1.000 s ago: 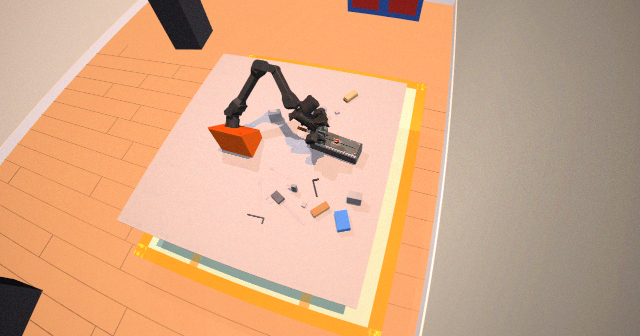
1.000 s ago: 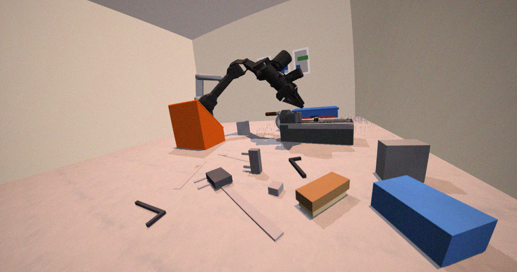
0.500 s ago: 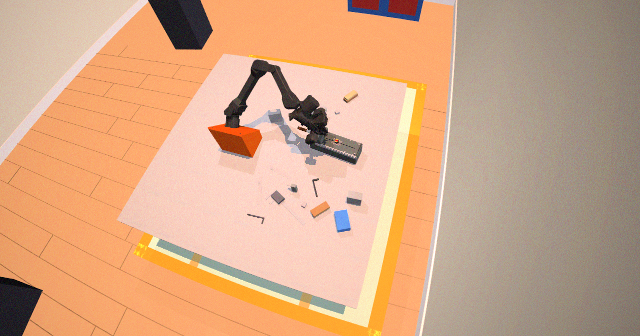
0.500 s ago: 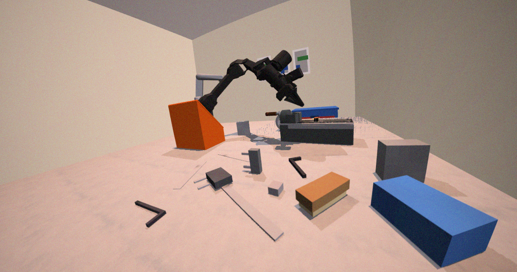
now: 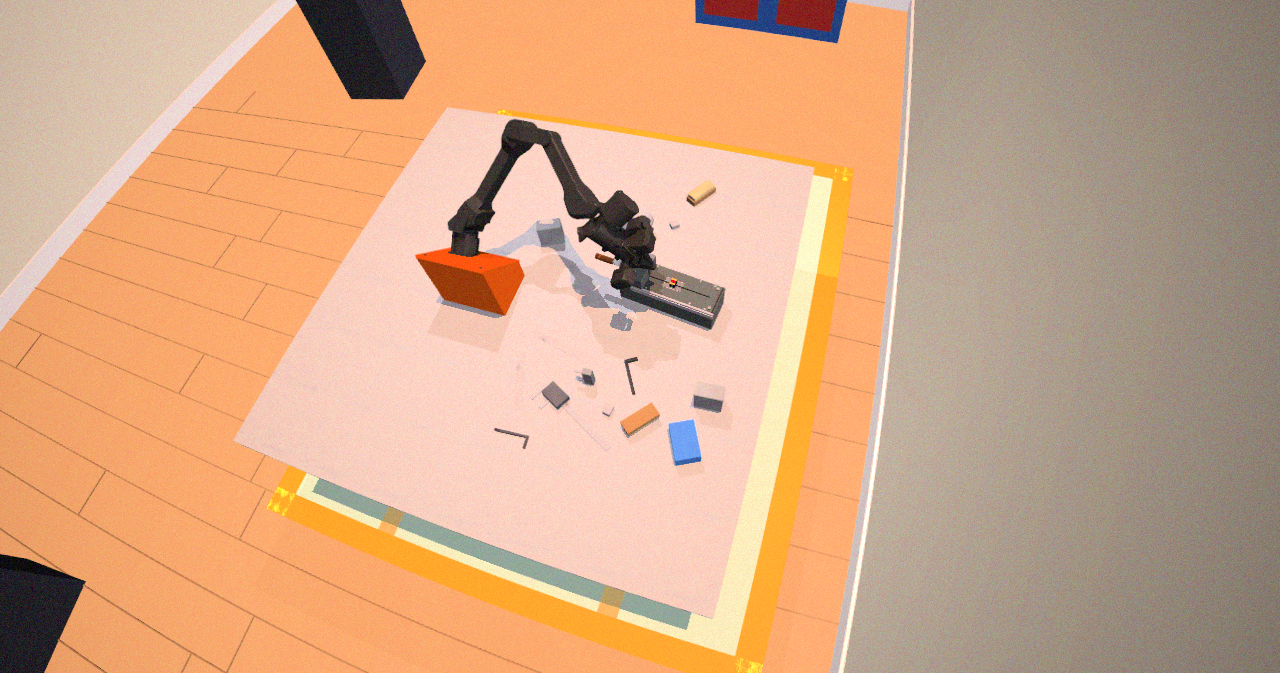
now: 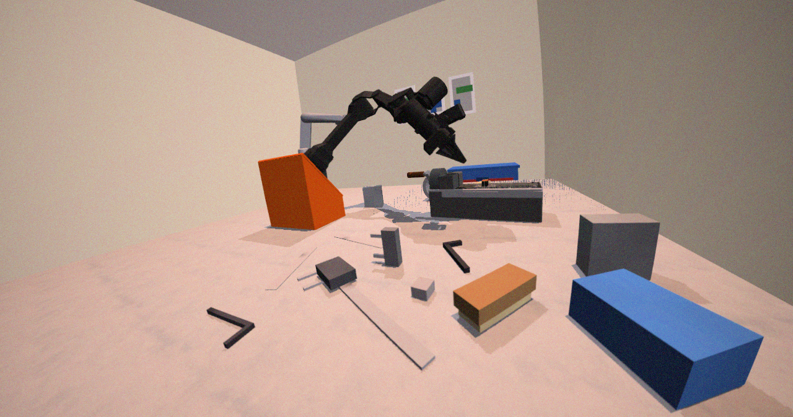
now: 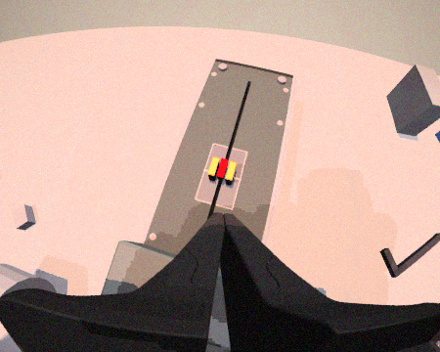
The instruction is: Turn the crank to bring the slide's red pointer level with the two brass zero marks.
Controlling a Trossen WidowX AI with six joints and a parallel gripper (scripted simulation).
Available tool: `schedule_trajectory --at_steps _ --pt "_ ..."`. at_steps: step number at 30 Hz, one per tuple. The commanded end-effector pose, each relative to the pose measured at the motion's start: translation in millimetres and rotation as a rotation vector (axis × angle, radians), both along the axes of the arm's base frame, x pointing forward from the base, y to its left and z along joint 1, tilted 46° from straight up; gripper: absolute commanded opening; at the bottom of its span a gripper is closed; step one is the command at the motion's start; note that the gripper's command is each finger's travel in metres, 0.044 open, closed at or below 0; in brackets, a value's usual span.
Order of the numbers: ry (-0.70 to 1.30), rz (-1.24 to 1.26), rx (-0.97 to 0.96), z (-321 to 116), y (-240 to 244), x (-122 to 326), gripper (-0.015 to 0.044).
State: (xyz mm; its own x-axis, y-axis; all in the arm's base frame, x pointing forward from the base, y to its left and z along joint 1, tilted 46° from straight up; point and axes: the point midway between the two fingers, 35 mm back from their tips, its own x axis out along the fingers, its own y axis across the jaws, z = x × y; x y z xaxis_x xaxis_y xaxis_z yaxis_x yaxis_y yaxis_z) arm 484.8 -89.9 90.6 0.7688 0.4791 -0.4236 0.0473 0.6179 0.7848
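My pincer is closed on nothing, above the machine; crank handle (image 5: pixel 605 258) (image 6: pixel 415 174) lies off its tips (image 5: pixel 646 266) (image 6: pixel 464 162), toward the base-side counter edge. Red pointer (image 5: pixel 673 283) (image 7: pixel 222 168) looks near level.

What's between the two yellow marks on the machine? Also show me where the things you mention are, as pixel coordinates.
The red pointer (image 5: pixel 673 283) (image 7: pixel 222 168) sits between the yellow marks (image 7: pixel 213 167), as the wrist view shows.
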Motion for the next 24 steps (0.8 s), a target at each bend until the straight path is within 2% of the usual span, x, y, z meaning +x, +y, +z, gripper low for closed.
schedule_trajectory --at_steps 1,4,21,22,24 --pt "0.000 0.000 0.000 0.0 0.0 0.0 0.0000" --pt "0.000 0.000 0.000 0.0 0.0 0.0 0.0000" --pt "0.000 0.000 0.000 0.0 0.0 0.0 0.0440" --pt "0.000 0.000 0.000 0.0 0.0 0.0 0.0440" --pt "0.000 0.000 0.000 0.0 0.0 0.0 0.0387"
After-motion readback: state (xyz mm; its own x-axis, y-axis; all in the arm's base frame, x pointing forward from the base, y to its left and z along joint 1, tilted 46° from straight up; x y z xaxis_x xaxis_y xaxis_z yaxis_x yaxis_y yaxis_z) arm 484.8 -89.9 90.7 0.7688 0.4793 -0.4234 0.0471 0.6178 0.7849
